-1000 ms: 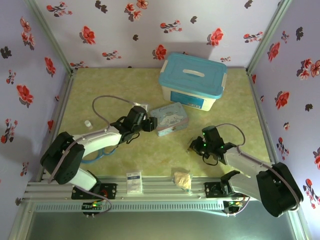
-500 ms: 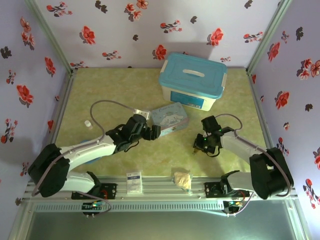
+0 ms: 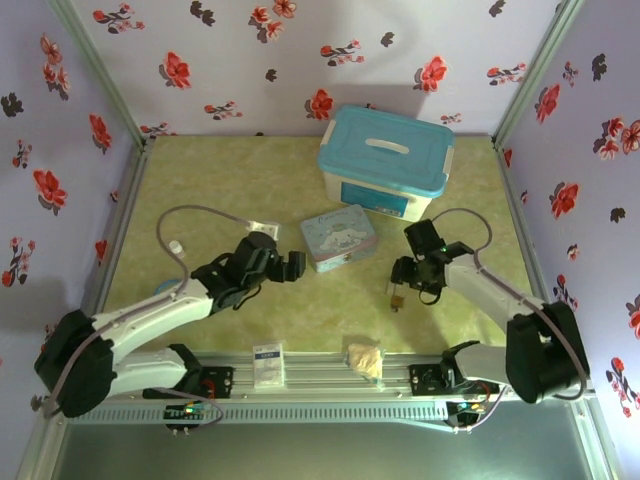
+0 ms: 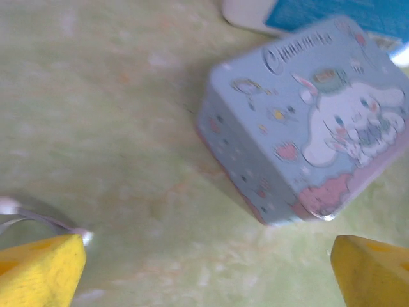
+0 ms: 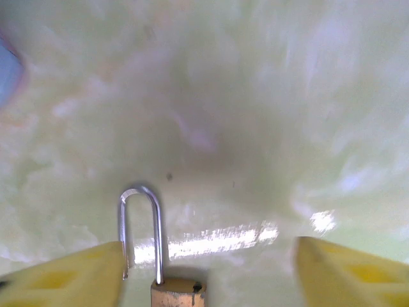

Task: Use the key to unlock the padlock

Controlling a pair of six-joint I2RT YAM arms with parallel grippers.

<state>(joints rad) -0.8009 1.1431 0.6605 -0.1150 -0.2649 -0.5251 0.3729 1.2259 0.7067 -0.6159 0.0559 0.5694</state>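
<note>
Near mid-table, the tin. Behind it and to the right, just beside it, the lidded box, close to the back wall. Right of the tin and nearer the front, apart from it, the padlock, flat on the table. Over the padlock, the right gripper, with the lock between its 2 spread fingers. Left of the tin, near its front-left corner and not touching, the left gripper, fingers wide apart. On the front rail, 2 items: a card to the left, the wrapper to the right, in front of the padlock. Far left on the table, 1 small cap, well apart from the rest.
</note>
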